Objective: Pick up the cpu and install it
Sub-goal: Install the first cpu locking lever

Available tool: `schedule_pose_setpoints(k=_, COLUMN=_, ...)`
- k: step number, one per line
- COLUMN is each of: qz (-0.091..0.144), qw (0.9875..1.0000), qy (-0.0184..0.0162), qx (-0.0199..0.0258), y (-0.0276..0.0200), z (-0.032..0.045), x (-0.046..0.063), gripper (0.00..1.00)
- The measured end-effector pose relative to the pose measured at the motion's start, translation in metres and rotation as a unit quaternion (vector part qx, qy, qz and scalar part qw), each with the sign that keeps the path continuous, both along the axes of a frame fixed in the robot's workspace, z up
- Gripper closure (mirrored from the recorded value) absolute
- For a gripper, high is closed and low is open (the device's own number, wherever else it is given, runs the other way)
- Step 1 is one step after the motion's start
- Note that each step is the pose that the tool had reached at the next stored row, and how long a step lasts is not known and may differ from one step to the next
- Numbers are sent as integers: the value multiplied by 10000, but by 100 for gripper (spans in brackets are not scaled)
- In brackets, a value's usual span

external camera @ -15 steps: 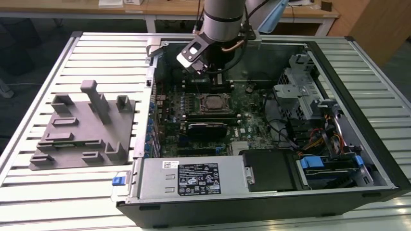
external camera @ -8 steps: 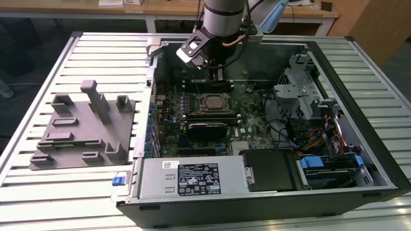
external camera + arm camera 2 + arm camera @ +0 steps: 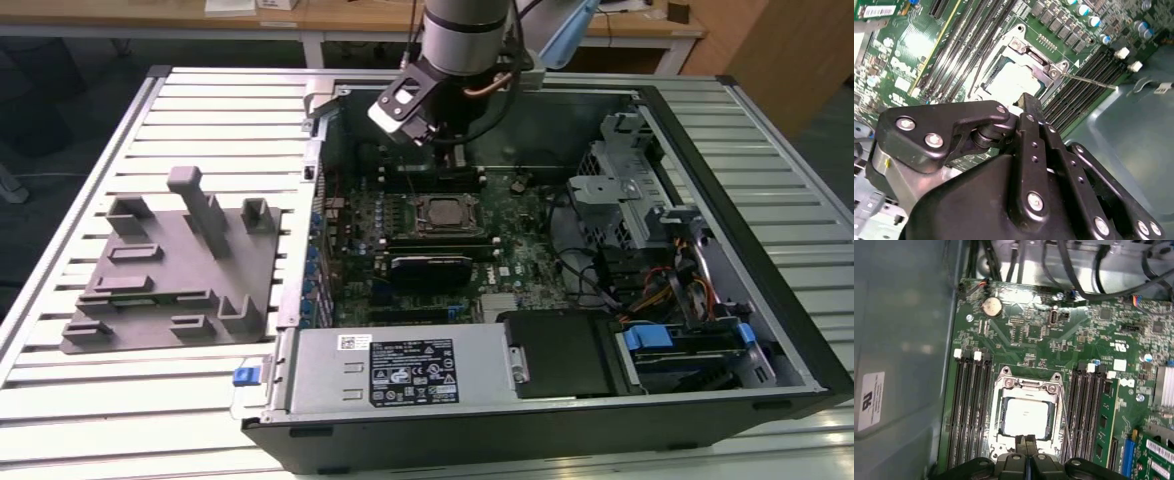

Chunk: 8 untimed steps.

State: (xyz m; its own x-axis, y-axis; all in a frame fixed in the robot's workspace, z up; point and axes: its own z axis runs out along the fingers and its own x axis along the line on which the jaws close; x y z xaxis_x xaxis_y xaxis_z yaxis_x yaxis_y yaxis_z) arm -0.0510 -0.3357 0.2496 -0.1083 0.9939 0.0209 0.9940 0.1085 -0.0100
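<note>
The cpu (image 3: 1024, 417) lay seated in the motherboard socket (image 3: 1004, 386), which had memory slots (image 3: 971, 405) on either side, while the gripper (image 3: 1027, 440) hung just above the socket's edge with its fingers pressed together on nothing, and the grey fixture block (image 3: 174, 270) stood well apart from the socket.

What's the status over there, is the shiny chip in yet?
Pincer shut, empty, above the socket. Cpu lying inside the socket frame. Nothing between them.
</note>
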Motion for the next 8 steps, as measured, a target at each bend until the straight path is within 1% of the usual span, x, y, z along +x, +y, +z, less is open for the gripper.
schedule_pose_setpoints(k=1, qz=163, qw=9999, qy=0, qx=0, y=0, z=-1, x=-1, gripper=89)
schedule_pose_setpoints(k=4, qz=377, qw=9993, qy=0, qx=0, y=-1, z=-3, x=-3, gripper=89)
schedule_pose_setpoints(k=8, qz=499, qw=9988, qy=0, qx=1, y=-25, z=-5, x=-7, gripper=89)
